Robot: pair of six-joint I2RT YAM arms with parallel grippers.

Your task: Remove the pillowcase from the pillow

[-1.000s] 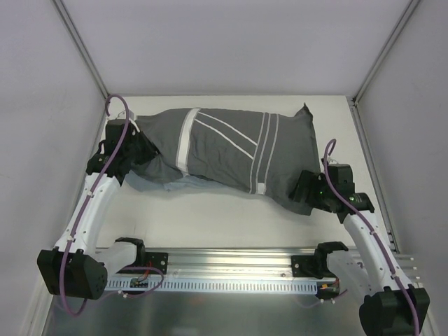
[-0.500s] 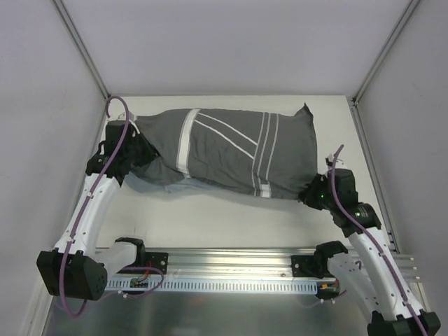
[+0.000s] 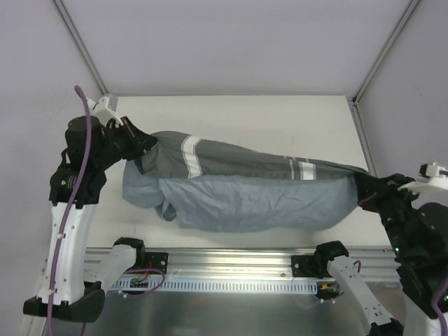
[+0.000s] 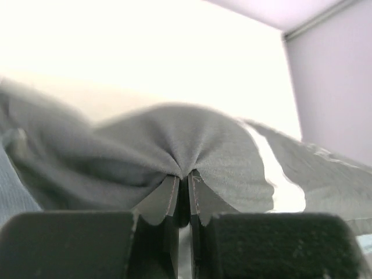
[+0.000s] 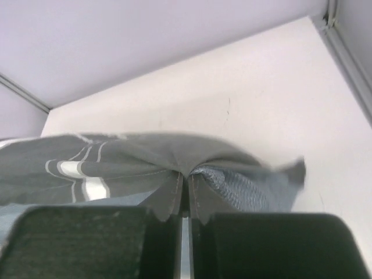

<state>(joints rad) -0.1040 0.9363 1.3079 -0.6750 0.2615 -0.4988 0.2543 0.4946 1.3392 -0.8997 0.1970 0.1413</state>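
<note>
The left fingers [image 4: 166, 201] are pressed together on a gathered fold of the pillowcase [image 4: 174, 145], and dark grey cloth fans out from the pinch to both sides in the left wrist view. The right fingers [image 5: 200, 199] are closed in the same way on the other end of the pillowcase [image 5: 145, 154]; there the dark striped face lies to the left of the pinch and the lighter blue-grey reverse bunches just to its right.

From above, the pillowcase [image 3: 245, 185] is drawn out long between the two arms, running from the left fingers [image 3: 143, 144] at the far left of the counter [image 3: 280, 119] down to the right fingers [image 3: 364, 193] near the right edge. Its upper band is the dark grey face, crossed by a white stripe [image 3: 190, 148] near the left end and another pair toward the right. Below that band the blue-grey reverse hangs in a wrinkled, rounded belly whose lower edge comes close to the aluminium rail [image 3: 231, 260] at the near side. Whether the cloth touches the counter along that edge cannot be told.

The pillow shows in none of the views; no white cushion is visible at either end of the cover
</note>
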